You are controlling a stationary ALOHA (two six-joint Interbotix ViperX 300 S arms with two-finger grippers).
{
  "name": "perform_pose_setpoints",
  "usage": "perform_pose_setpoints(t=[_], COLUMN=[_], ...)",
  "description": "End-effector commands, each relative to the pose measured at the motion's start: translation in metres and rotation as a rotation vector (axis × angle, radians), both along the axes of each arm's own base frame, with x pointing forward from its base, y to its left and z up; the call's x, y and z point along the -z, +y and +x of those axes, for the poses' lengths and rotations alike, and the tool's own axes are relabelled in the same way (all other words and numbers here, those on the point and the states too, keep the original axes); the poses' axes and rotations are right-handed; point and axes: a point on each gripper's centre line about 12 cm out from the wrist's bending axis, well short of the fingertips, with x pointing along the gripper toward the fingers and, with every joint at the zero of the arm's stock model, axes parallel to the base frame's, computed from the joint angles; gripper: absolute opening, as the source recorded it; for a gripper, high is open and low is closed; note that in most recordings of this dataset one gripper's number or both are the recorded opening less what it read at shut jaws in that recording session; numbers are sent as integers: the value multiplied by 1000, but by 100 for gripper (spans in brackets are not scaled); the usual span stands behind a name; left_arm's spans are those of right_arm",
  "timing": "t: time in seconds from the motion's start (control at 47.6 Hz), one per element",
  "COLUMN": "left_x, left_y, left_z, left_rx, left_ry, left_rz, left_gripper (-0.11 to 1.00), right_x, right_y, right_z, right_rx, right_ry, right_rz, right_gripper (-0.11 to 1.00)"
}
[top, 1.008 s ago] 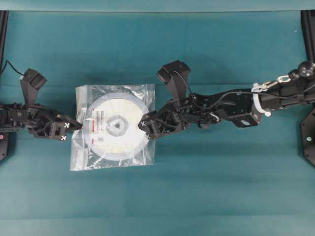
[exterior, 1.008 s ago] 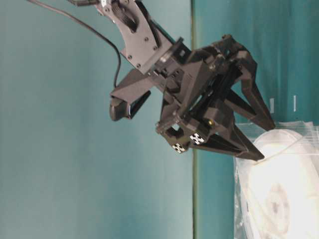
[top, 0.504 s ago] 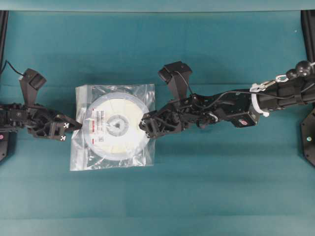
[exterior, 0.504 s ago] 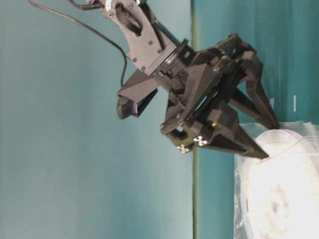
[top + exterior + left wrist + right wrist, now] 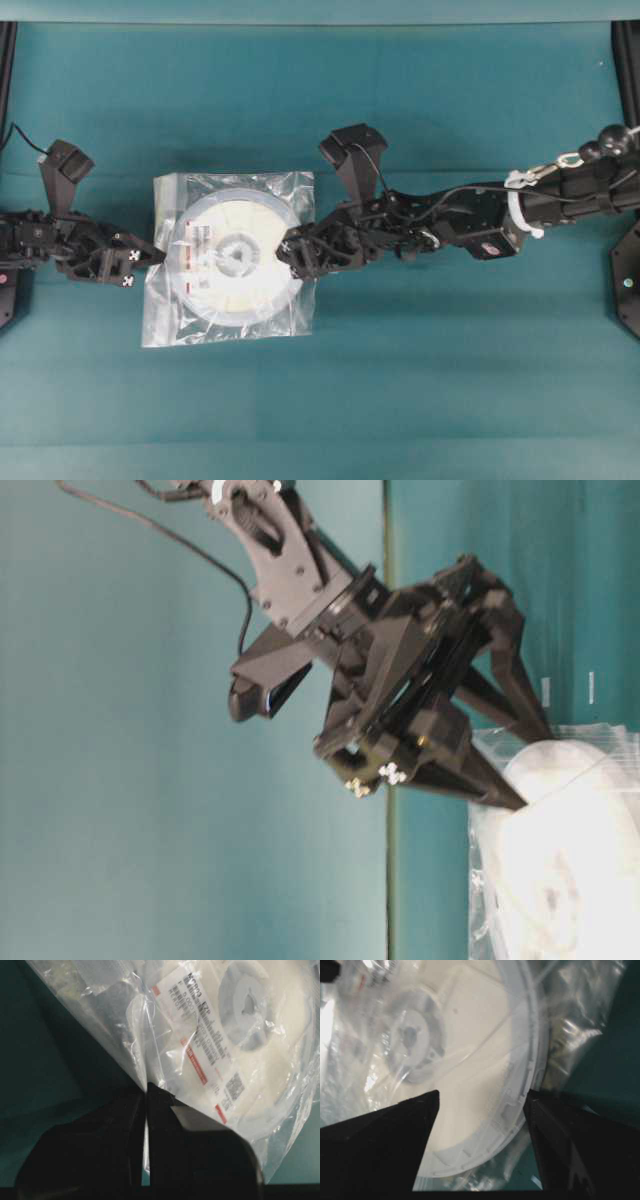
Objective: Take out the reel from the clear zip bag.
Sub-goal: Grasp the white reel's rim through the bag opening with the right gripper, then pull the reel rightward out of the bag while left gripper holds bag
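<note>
Right gripper [image 5: 289,246] has edged further over the reel [image 5: 236,255], jaws wide; left gripper [image 5: 150,256] stays pinching the clear zip bag [image 5: 290,190]; extraction not begun

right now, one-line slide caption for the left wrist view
Left claw shut on the edge of the clear zip bag, the labelled reel still sealed inside.

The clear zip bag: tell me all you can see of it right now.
The clear zip bag is a square, crinkly transparent pouch lying flat on the teal table, with whitish strips along its left side. The reel is inside, filling most of it. The left claw is shut, pinching the film at the left edge. The right claw is open, its fingers straddling the reel's rim at the bag's right edge.
</note>
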Motion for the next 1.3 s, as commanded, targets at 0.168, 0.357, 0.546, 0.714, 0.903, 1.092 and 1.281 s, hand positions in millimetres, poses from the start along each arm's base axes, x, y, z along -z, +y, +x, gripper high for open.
perform_pose_setpoints(t=[0.168, 0.357, 0.546, 0.714, 0.903, 1.092, 1.281], left_x=[0, 0, 0, 0, 0, 0, 1], left_y=[0, 0, 0, 0, 0, 0, -1], left_z=[0, 0, 0, 0, 0, 0, 0], left_rx=[6, 6, 6, 6, 6, 6, 6], left_ry=[3, 3, 3, 3, 3, 3, 7], left_rz=[3, 3, 3, 3, 3, 3, 2], left_gripper=[0, 0, 0, 0, 0, 0, 0], right_x=[-10, -9, -6, -4, -3, -4, -7], right_y=[3, 3, 3, 3, 3, 3, 1], right_z=[9, 9, 8, 3, -3, -6, -18], right_rx=[-2, 0, -2, -1, 2, 3, 9], right_ry=[-35, -37, -28, -19, -11, -7, -4], right_rz=[1, -1, -1, 1, 2, 4, 2], right_gripper=[76, 58, 21, 4, 4, 4, 4])
